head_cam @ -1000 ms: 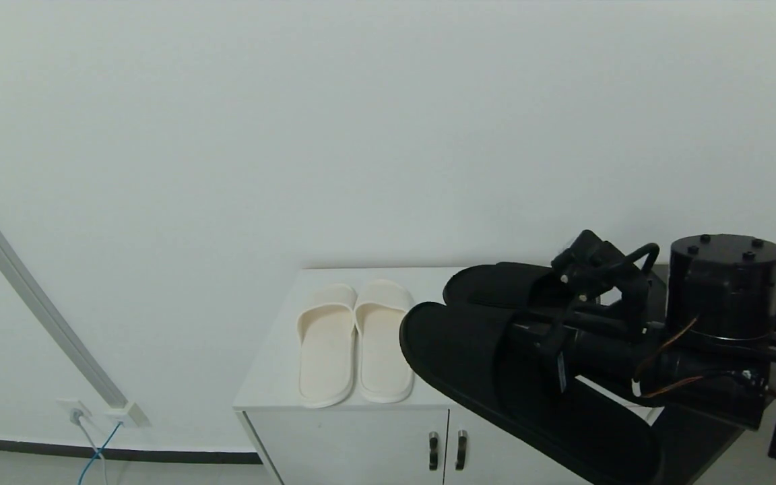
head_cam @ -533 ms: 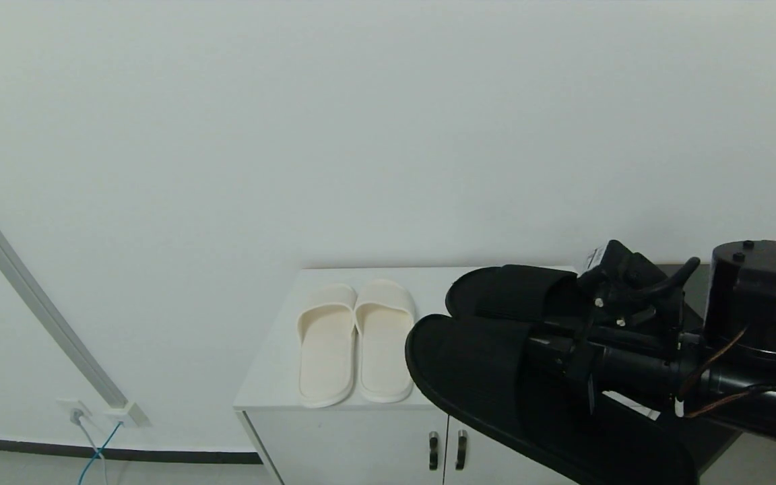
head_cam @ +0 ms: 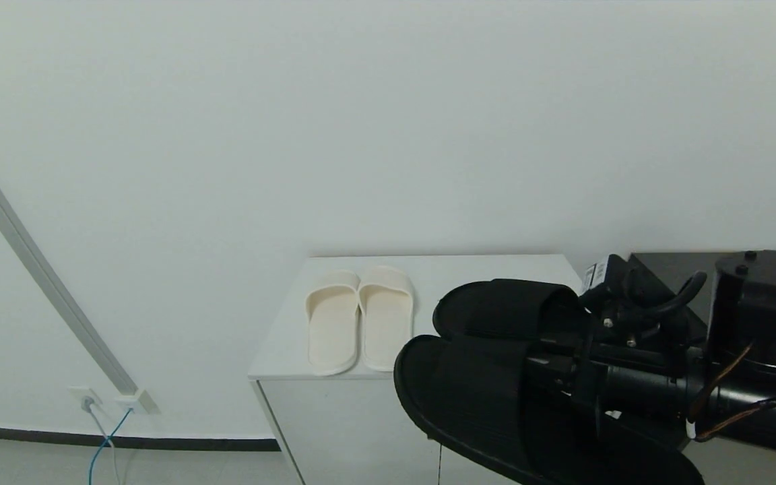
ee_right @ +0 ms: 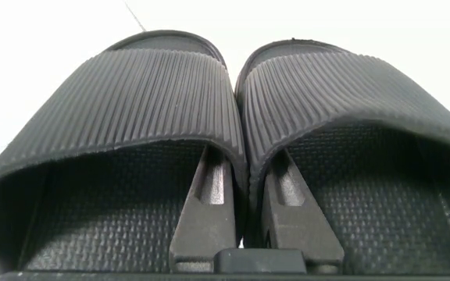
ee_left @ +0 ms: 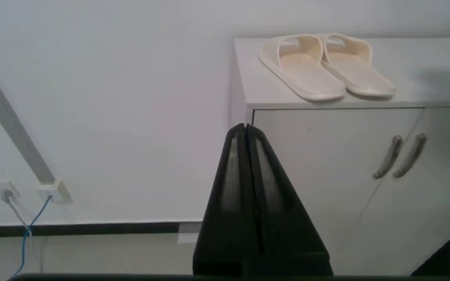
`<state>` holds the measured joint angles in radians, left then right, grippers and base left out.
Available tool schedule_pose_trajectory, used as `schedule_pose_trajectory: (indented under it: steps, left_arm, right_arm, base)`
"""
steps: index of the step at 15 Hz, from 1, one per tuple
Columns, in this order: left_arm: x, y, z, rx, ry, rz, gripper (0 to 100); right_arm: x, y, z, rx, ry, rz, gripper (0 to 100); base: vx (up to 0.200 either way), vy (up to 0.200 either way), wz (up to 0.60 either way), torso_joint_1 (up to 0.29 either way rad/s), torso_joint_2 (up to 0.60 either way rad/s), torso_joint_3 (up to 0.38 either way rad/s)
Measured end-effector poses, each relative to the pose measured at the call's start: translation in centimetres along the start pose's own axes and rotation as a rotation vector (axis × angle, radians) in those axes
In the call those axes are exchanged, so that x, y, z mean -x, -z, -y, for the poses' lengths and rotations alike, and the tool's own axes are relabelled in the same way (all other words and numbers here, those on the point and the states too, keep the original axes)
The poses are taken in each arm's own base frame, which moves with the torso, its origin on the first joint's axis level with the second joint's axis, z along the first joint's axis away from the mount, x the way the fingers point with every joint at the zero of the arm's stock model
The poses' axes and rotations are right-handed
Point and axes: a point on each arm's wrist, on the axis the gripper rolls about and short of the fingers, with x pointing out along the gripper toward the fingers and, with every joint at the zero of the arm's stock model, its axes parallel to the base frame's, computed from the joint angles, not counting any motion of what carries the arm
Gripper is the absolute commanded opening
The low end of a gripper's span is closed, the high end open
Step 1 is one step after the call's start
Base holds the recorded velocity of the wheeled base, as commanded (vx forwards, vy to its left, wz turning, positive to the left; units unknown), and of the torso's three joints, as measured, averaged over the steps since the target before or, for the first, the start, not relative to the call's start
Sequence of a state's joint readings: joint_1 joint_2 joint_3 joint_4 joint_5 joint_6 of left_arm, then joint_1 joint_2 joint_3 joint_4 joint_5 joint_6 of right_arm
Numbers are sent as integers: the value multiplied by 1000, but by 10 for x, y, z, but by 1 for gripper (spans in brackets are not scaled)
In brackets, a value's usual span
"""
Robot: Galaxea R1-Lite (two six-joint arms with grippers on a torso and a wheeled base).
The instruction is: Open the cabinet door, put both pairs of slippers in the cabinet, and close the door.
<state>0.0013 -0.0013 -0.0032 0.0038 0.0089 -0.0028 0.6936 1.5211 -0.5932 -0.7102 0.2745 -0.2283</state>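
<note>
A pair of black slippers [head_cam: 489, 377] hangs in front of the white cabinet [head_cam: 334, 417], held side by side. My right gripper [ee_right: 246, 156] is shut on the black slippers [ee_right: 155, 101], one finger inside each, pinching their touching inner walls. A cream pair of slippers [head_cam: 360, 320] lies on the left half of the cabinet top. Both cabinet doors are closed, with their two handles [ee_left: 401, 154] side by side. My left gripper [ee_left: 246, 195] sits low, left of the cabinet [ee_left: 319, 148], shut with nothing in it. The cream slippers [ee_left: 326, 66] lie near the cabinet top's front edge.
The white wall rises right behind the cabinet. A slanted grey conduit [head_cam: 38, 269] runs down to wall sockets with a blue cable [head_cam: 102, 411] at the lower left. A dark surface [head_cam: 671, 266] adjoins the cabinet on the right.
The whole head picture has shifted, so the camera moved. My right arm has drawn back to the right with the black slippers, which now hang past the cabinet's front edge and hide the handles.
</note>
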Motion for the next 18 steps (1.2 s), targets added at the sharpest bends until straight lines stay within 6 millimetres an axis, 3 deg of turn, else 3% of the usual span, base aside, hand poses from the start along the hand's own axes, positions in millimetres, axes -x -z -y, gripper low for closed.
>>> schedule_pose_trajectory:
  steps: [18]
  left_arm:
    - [0,0,0,0,0,0,0]
  right_arm:
    - [1,18,-12,-30,-41,-64,0]
  base:
    - [0,0,0,0,0,0]
